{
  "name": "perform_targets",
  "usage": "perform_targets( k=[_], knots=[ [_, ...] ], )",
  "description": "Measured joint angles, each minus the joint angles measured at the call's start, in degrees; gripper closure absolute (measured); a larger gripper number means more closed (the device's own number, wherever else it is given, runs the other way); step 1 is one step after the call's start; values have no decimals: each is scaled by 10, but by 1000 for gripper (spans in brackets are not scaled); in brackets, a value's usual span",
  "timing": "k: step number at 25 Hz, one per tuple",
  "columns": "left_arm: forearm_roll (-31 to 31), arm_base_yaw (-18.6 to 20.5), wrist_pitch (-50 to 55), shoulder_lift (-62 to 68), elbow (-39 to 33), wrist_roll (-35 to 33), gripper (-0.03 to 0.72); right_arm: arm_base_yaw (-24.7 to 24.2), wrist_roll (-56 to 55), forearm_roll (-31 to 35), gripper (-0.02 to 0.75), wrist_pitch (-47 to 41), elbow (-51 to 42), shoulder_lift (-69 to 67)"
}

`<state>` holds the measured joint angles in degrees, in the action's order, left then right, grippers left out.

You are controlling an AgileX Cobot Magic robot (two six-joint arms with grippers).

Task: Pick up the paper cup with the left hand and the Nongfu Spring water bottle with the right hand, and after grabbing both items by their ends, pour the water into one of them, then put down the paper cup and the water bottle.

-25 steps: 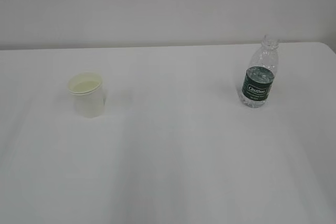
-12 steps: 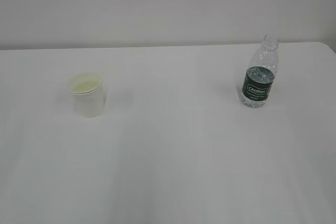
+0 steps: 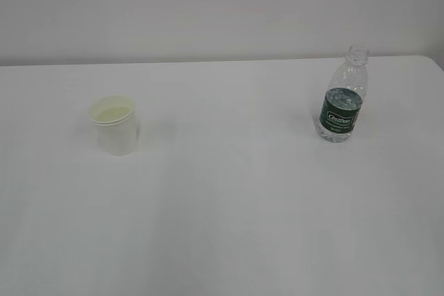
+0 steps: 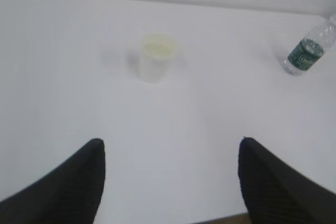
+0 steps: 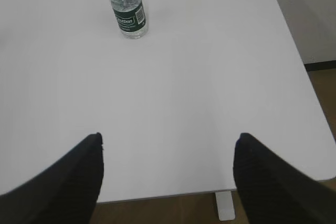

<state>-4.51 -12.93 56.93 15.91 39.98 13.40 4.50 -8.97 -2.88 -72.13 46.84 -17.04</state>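
Left gripper (image 4: 170, 148) wide apart, seen only by wrist; exterior: paper cup (image 3: 114, 125)

Paper cup (image 3: 114, 125): one. C'estbon water bottle (image 3: 343, 97): one. Table (image 3: 229, 213): one. Claws: two, left claw (image 4: 170, 153), right claw (image 5: 168, 148).

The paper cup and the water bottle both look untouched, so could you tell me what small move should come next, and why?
Probably both arms should advance: the left gripper toward the paper cup, the right gripper toward the C'estbon water bottle. Both stand upright and apart on the white table, and each gripper is open, empty and well short of its target.
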Motion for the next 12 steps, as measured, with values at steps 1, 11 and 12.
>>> perform_targets(
  k=[1, 11, 12],
  knots=[
    [2, 0, 18, 0, 0, 0, 121, 0, 4, -6, 152, -2, 0, 0],
    [81, 0, 107, 0, 0, 0, 121, 0, 26, -65, 152, -5, 0, 39],
    [86, 0, 108, 0, 0, 0, 121, 0, 27, -72, 152, -5, 0, 46]
  ],
)
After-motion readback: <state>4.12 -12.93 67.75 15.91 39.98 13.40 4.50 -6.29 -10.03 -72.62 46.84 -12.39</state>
